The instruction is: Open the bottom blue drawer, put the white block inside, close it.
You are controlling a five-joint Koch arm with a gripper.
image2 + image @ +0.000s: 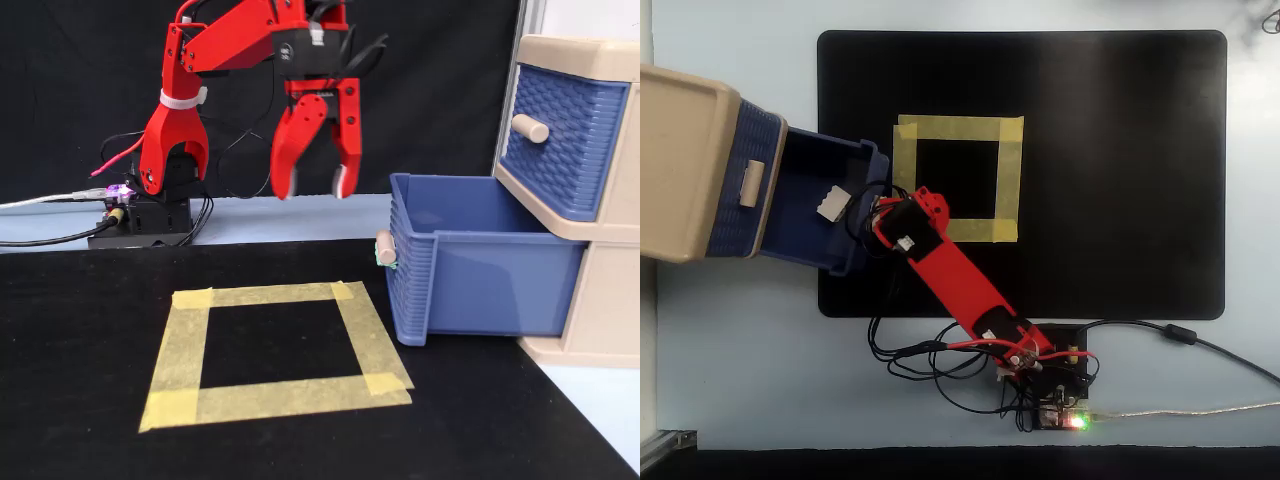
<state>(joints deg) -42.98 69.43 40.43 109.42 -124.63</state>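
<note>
Yellow tape square [275, 350] lies nearest, beside the bottom blue drawer [480, 265], which stands pulled out. Only the overhead view shows the white block [830, 205] resting inside that drawer; the fixed view hides it behind the drawer wall. Above the drawer's front, the pincer [315, 185] hangs open and empty. Closing seems next: pushing the handle [384, 247] inward.

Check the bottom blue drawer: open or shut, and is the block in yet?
Open: the bottom blue drawer is pulled far out of the cabinet. The white block lies inside it.
</note>
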